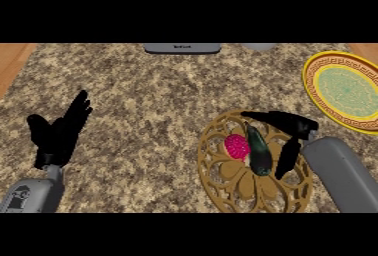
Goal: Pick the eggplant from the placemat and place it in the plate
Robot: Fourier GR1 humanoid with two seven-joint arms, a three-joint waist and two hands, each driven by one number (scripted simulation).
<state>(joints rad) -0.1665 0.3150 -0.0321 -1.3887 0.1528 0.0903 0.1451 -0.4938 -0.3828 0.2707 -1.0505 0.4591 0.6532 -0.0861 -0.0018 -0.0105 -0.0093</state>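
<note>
you're looking at an eggplant (258,150) that is dark, nearly black with a greenish sheen, long and slim, tapering to a point at its far end. it lies lengthwise on the placemat (221,187), a round tan openwork mat with petal-shaped cutouts, a little right of the mat's middle. touching the eggplant's left side is a small magenta, bumpy-looking thing (236,146); you can't tell what it is. the right robot hand (289,131) sits over the mat's right half with fingers and thumb spread apart, one part reaching across above the eggplant's far tip, another running down beside its right flank; it holds nothing, and contact is unclear. the plate (319,65), yellow-rimmed with a pale green centre, lies up and right of the mat on the speckled bench (148,90), cut off by the right edge. far left of the mat, the left robot hand (57,131) rests open, fingers up. beyond the mat, a grey object (181,48) is cut off.
</note>
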